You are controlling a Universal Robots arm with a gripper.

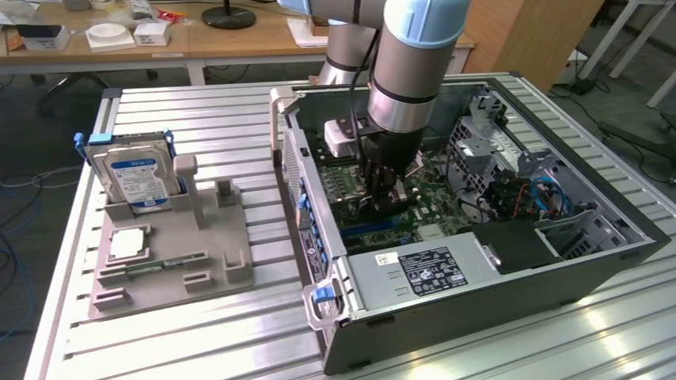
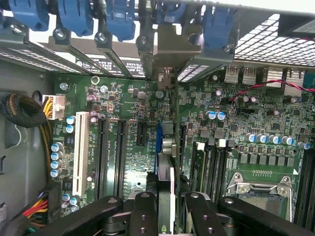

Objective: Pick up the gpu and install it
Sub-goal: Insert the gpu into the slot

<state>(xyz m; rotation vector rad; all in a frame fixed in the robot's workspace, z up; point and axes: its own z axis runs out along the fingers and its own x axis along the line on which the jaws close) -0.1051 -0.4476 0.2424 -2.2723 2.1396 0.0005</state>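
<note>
**Item:** gpu [image 2: 166, 147], upright and edge-on, just above the motherboard [image 2: 123, 167] and in line with its blue expansion slot [image 2: 159, 140]. The silver end bracket [image 2: 172, 54] sits at the motherboard's rear edge.

**Claw** [image 2: 167, 211]: pinching the gpu from above.

**Handling, as judged:** keep the card square to the slot and the bracket tucked into its rear opening. Press straight down and evenly, without rocking.
</note>
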